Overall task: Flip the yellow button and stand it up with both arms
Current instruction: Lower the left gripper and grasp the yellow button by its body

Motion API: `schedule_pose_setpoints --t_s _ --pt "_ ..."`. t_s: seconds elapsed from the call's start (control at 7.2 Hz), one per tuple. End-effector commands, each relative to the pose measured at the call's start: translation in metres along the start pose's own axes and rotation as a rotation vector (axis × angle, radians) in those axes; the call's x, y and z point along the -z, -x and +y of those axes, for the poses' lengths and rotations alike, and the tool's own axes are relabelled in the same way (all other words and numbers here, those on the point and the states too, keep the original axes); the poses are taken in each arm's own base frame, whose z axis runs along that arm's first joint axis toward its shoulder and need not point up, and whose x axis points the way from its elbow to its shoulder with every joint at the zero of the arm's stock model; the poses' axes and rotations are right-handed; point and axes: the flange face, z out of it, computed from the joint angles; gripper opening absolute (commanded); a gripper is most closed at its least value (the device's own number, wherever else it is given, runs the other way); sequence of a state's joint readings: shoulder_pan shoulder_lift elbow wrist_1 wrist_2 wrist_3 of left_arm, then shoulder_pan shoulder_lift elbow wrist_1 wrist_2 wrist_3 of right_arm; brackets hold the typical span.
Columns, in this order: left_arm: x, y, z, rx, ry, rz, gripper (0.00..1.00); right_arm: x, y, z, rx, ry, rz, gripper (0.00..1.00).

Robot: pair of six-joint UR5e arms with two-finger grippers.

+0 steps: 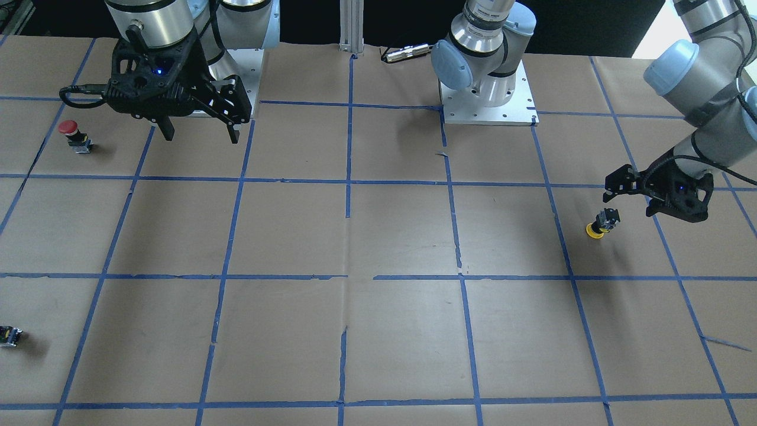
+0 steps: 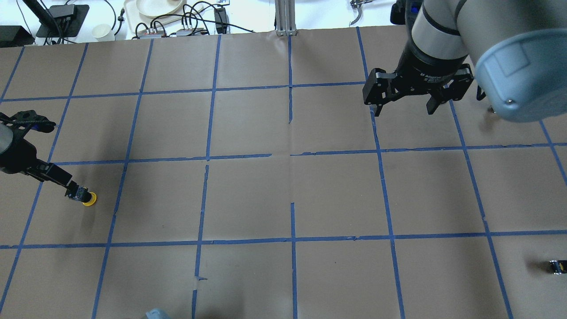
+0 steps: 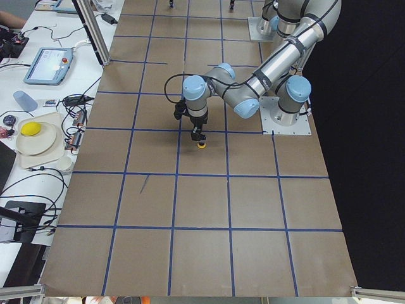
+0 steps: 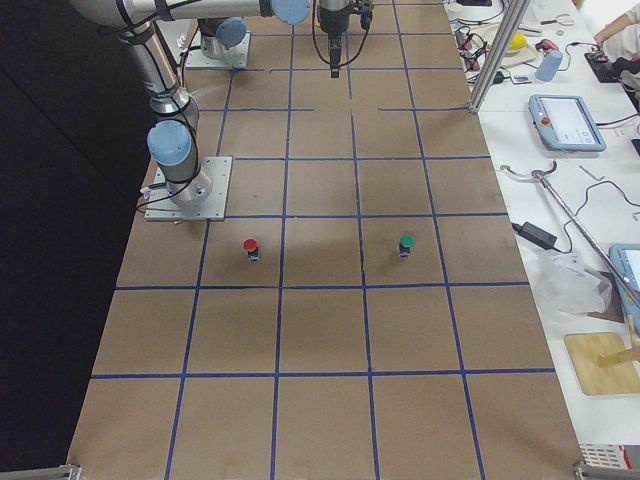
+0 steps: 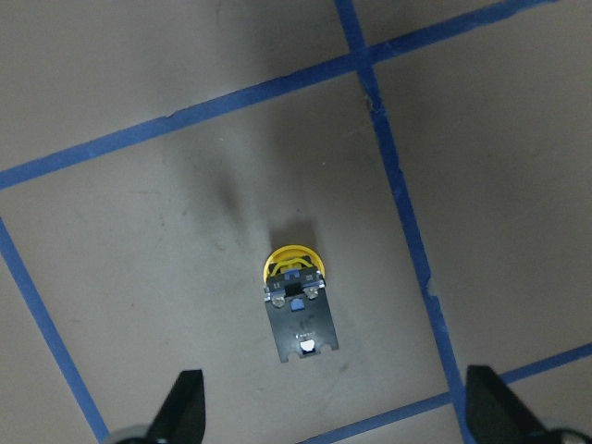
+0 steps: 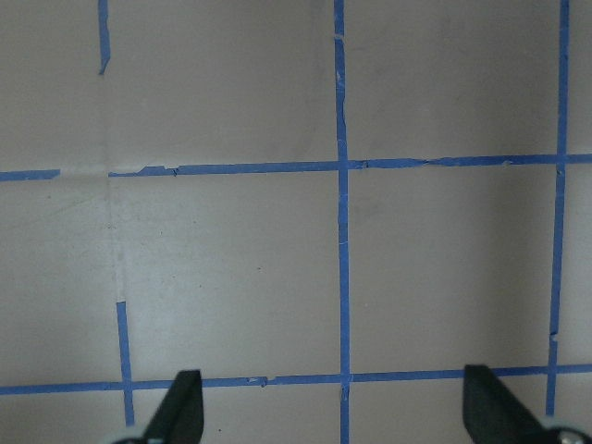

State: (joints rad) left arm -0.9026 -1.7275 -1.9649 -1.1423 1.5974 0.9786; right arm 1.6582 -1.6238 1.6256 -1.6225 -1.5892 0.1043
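left pincer (image 5: 335,407): released, hovering above yellow button (image 5: 298,314)
yellow button: cap-down on bench (image 2: 283,195), not gripped
right pincer (image 2: 403,108): released, empty, well apart
step: pre-grasp
next: lower, clamp the body squarely

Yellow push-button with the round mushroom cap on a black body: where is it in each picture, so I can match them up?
Front-facing: yellow push-button, right side, mid-height.
Overhead: button far left, below mid-height.
Exterior left: button centre, upper half.
Exterior right: too small to make out.
Left wrist: button near centre.
Right wrist: not in it.
Shared landmark: the black left gripper, open, close by the button.
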Motion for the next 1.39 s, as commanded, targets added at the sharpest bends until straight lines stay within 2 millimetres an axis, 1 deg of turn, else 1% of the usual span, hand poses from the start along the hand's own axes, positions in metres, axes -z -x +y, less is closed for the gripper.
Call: schedule_pose_setpoints --t_s 0.0,0.14,0.28,0.56,0.69,0.83,0.97,1.11,1.25 --pt "-0.036 0.002 0.000 0.004 0.028 0.041 0.96 -0.001 0.000 0.000 0.000 0.002 0.000 1.00" --pt "-0.048 0.007 -0.003 0.005 0.029 0.040 0.86 0.000 0.001 0.001 0.002 0.002 0.000 1.00" --pt "-0.051 0.007 -0.004 0.007 0.033 0.043 0.80 -0.001 0.000 0.001 0.000 0.002 0.000 1.00" --pt "-0.052 0.008 -0.005 0.008 0.036 0.045 0.26 -0.001 0.000 0.000 0.000 0.004 0.000 1.00" --pt "-0.052 0.009 -0.005 0.019 0.037 0.046 0.03 -0.002 0.001 0.000 0.002 0.004 0.000 1.00" --pt "-0.035 0.007 -0.004 0.077 0.013 0.030 0.00 -0.001 0.000 0.000 -0.001 0.001 -0.001 1.00" --pt "-0.027 -0.001 -0.007 0.071 0.014 0.015 0.00 0.000 -0.001 -0.001 -0.006 0.000 -0.003 1.00" --pt "-0.020 -0.013 -0.013 0.083 0.016 0.008 0.00 0.001 -0.001 -0.001 -0.003 -0.002 -0.002 1.00" --pt "-0.001 -0.045 -0.024 0.179 0.037 0.028 0.00 0.002 -0.001 0.000 0.000 -0.004 -0.002 1.00"
